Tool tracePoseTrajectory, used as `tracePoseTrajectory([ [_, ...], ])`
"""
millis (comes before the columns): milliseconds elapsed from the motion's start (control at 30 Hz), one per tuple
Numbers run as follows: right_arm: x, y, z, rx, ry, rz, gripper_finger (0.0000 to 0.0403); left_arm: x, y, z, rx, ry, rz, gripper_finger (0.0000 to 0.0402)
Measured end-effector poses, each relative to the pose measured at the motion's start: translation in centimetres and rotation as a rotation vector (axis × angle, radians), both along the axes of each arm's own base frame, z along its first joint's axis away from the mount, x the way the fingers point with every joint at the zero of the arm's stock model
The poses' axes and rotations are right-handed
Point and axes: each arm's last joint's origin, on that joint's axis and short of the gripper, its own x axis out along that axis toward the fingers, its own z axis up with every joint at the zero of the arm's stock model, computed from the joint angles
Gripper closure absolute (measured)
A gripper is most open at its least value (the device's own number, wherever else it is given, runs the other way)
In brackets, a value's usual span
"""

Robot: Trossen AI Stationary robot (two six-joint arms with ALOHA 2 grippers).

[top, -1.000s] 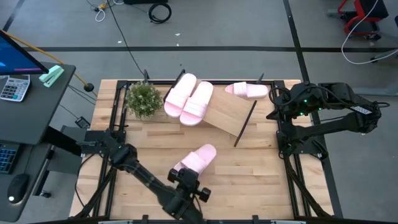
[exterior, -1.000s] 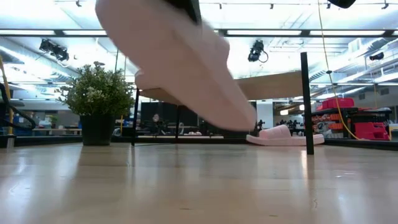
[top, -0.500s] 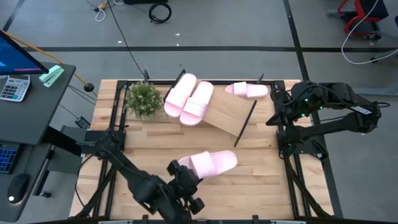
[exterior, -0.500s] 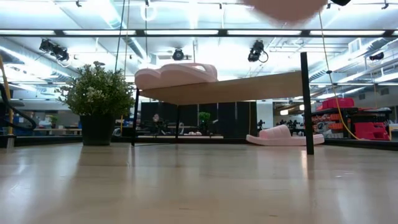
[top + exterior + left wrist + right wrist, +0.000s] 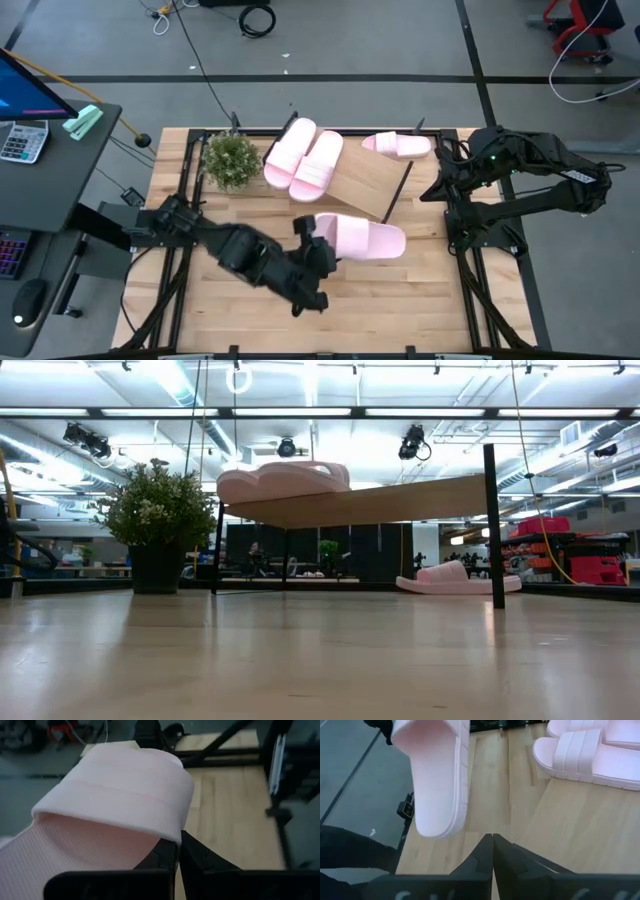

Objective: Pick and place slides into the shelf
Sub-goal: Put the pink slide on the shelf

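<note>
Two pink slides lie side by side on the upper left part of the slanted wooden shelf; in the low view they top the board. Another slide lies on the table behind the shelf's right end. A further slide hangs in the air in front of the shelf, with my left gripper shut on it. Its smooth sole shows in the right wrist view. My right gripper is shut, raised at the table's right edge, holding nothing. My left gripper holds the slide at the side edge of its wide strap band, at the slide's left end. The strap hides the exact place of contact. The fingers come from the table's left, slanting down. The slide is lifted clear, stretching toward the table's right.
A potted plant stands at the far left, next to the shelf. The shelf's black legs stand on the tabletop. Bare tabletop lies in front of the shelf. A desk with a keyboard and a calculator is off to the left.
My left gripper has risen and swung from the near edge toward the right and the shelf, rolling its wrist, still shut on the slide. The slide has gone up out of the low view and turned from pointing far-right to lying along the table's width.
</note>
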Motion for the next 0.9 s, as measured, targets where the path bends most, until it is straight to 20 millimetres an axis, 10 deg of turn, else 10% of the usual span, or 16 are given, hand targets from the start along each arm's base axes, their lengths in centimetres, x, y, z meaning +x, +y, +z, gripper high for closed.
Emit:
tracePoseTrajectory([
  [900, 3.7, -1.4, 0.3, 0.07, -0.064, -0.196, 0.0389, -3.9, 19.9, 5.6, 0.34, 0.246, -0.475, 0.0392],
])
